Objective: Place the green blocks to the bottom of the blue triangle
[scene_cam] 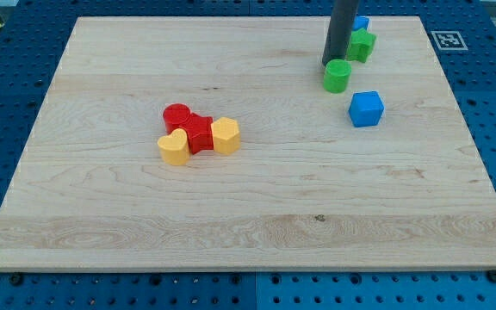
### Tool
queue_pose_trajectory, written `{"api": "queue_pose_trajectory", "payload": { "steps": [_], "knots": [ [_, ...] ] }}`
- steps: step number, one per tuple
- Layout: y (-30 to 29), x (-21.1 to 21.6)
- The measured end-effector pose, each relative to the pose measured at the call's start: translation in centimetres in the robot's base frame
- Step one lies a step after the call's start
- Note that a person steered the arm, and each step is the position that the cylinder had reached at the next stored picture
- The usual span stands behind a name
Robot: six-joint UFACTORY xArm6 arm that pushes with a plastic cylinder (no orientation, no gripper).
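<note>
A green cylinder [337,76] stands at the view's upper right. My tip [330,64] touches its upper left edge. A second green block [361,45], star-like in shape, sits just up and right of the rod. A blue block [362,23], mostly hidden behind the rod and the green block, shows at the board's top edge; its shape cannot be made out. A blue cube [366,108] lies below and right of the green cylinder.
A cluster sits left of centre: a red cylinder [177,114], a red block [199,133], a yellow heart [173,148] and a yellow hexagon [226,135]. The wooden board [248,215] rests on a blue pegboard table.
</note>
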State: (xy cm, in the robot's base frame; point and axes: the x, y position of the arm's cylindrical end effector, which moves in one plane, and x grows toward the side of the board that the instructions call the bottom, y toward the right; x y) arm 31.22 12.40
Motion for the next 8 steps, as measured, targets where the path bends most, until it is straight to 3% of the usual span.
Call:
{"api": "queue_pose_trajectory", "payload": {
  "steps": [2, 5, 8],
  "knots": [
    [-3.0, 3.5],
    [-3.0, 10.0],
    [-2.4, 10.1]
  ]
}}
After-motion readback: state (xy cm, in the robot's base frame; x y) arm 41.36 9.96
